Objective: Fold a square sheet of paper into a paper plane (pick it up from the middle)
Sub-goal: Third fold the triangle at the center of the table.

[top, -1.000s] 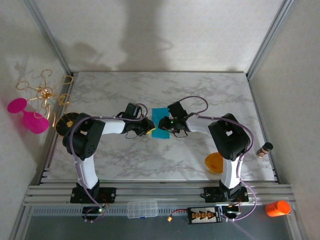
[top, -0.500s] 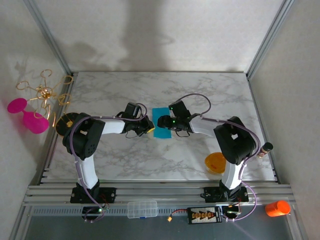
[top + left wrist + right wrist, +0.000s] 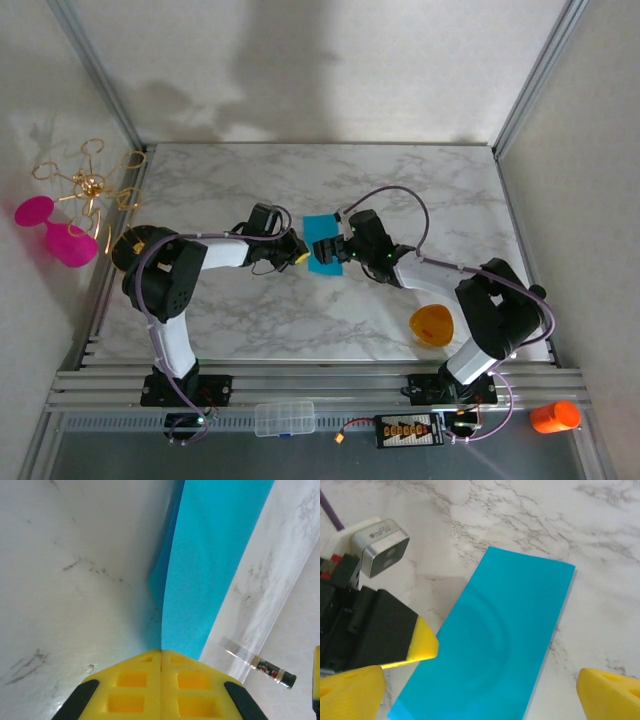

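- Sheet of paper (image 3: 322,258): teal-blue, seen as a narrow rectangle, lay mid-table on the marble table (image 3: 300,325) between the two end effectors.
- Left end effector (image 3: 161,652): yellow fingers were closed together, pinching the paper's left edge, where two layers showed.
- Right end effector (image 3: 480,695): was spread wide above the paper, gripping nothing.
- Orange bowl (image 3: 432,325): stood near the right arm, well apart from the paper.

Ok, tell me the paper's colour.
Plain teal-blue sheet of paper, clearest in the right wrist view.
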{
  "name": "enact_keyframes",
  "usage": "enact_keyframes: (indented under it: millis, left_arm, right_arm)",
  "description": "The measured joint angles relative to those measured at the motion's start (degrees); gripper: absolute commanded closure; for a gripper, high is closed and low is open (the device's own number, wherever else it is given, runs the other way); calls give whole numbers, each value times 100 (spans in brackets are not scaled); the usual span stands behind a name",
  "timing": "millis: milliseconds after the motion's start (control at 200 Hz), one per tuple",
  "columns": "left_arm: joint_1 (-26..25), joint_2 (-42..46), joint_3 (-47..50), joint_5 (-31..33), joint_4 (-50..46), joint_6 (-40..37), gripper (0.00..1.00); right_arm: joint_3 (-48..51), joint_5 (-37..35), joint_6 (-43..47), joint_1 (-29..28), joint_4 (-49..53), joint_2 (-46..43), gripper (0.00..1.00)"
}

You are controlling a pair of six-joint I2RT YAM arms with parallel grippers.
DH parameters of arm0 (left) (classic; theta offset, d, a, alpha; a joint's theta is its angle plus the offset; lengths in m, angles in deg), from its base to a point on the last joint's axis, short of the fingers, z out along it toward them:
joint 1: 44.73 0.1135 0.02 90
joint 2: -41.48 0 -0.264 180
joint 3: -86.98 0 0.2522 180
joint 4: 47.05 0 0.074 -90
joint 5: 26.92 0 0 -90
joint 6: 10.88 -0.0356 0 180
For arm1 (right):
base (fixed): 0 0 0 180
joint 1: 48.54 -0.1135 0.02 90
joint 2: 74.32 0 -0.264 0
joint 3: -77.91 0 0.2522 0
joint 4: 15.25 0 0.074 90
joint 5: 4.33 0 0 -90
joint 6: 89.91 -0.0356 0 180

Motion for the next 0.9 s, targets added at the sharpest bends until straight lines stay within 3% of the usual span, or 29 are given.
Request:
enact_keyframes:
  millis: [215, 431, 901]
  left_arm:
    - [-17, 22, 0, 20, -7, 83, 96]
    - [-33, 22, 0, 33, -28, 83, 96]
    - [-37, 24, -2, 63, -109, 81, 96]
  right_arm:
    - [223, -671, 1036, -629, -400, 68, 1]
    - [409, -723, 1803, -1139, -713, 433, 6]
    - [549, -1447, 2498, -1248, -1213, 1073, 27]
